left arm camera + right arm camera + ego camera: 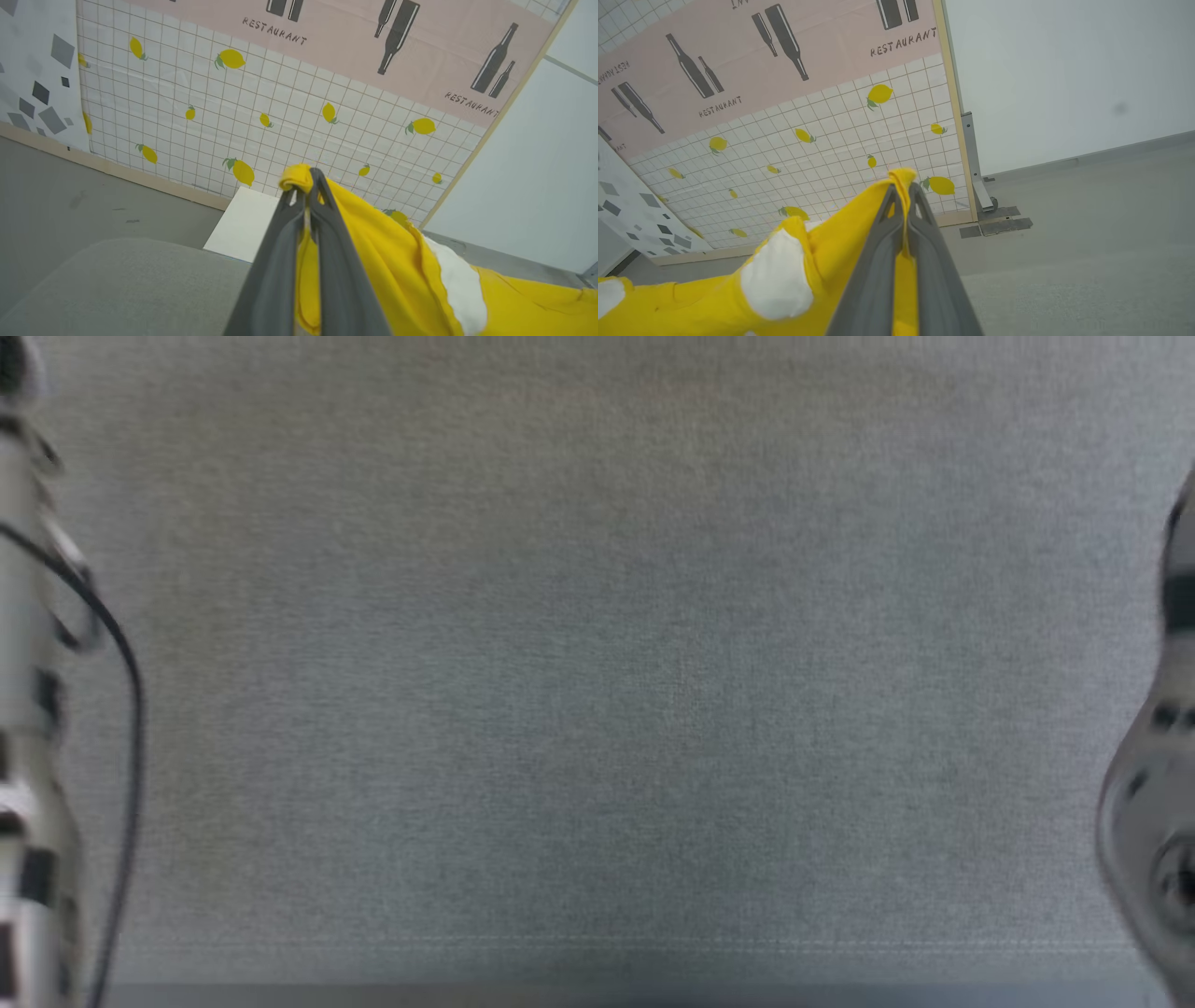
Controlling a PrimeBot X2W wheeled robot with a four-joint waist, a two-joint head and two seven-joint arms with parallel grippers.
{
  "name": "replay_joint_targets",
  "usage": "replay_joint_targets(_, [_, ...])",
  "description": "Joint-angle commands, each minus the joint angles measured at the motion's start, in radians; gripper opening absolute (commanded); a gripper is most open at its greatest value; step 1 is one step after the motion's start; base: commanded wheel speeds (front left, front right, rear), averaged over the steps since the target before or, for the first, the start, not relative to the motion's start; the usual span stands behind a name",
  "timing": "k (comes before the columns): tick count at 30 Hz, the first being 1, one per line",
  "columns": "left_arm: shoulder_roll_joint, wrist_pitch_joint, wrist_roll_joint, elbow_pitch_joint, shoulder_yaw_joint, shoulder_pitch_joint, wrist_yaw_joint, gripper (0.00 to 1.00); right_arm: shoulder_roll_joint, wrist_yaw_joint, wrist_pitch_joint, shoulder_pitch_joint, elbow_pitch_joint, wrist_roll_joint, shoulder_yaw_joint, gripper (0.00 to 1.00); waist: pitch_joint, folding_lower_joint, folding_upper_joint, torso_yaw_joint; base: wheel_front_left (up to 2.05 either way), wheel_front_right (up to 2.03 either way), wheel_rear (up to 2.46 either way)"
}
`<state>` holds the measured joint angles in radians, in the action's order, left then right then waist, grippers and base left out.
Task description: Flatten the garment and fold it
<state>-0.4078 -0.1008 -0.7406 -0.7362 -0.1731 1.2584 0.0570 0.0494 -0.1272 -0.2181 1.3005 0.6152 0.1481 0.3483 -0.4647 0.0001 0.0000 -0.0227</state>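
Observation:
In the left wrist view my left gripper [306,184] is shut on a bunched edge of the yellow garment [387,261], which hangs away to the right with a white patch showing. The right wrist view has my right gripper [903,186] shut on another yellow edge of the garment [826,261]; the cloth trails left, with white patches. Both grips are lifted above the grey fabric surface [131,284]. The head view looks down on that grey surface [597,691], with a pale left arm [28,709] and a pale right arm [1158,784] at its sides.
A partition wall with a lemon-and-grid print and a pink "RESTAURANT" band [289,93] stands behind. A white board [243,224] lies at its foot. Grey floor [1087,224] spreads to the right, with a metal foot bracket [980,191]. A black cable [121,709] runs along the left arm.

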Motion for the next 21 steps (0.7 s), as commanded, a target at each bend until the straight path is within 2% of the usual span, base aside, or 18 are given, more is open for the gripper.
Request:
replay_joint_targets(1, [0.018,-0.018,-0.030,-0.004,0.005,-0.062,0.014,0.00,0.001,-0.003,0.008,-0.074,-0.023,0.027,-0.013,0.00,0.080,-0.0001,0.0000,0.033,0.00,0.00,0.00])
replay_joint_targets(5, [0.065,-0.038,-0.076,0.001,-0.004,-0.271,0.043,0.00,0.001,-0.003,-0.019,-0.325,-0.109,0.101,-0.069,0.00,0.178,-0.0001,0.0000,0.046,0.00,0.00,0.00])
replay_joint_targets(11, [0.117,-0.035,-0.147,0.041,-0.007,-0.620,0.052,0.00,0.001,-0.003,-0.082,-0.722,-0.255,0.187,-0.129,0.00,0.296,-0.0001,0.0000,0.036,0.00,0.00,0.00])
replay_joint_targets(17, [0.147,-0.003,-0.203,0.094,0.000,-0.887,0.025,0.00,0.001,-0.003,-0.126,-1.022,-0.341,0.187,-0.118,0.00,0.373,-0.0001,0.0000,0.026,0.00,0.00,0.00])
replay_joint_targets(21, [0.139,0.023,-0.243,0.146,0.032,-1.016,-0.024,0.00,0.001,-0.003,-0.142,-1.144,-0.393,0.170,-0.094,0.00,0.404,-0.0001,0.0000,0.020,0.00,0.00,0.00])
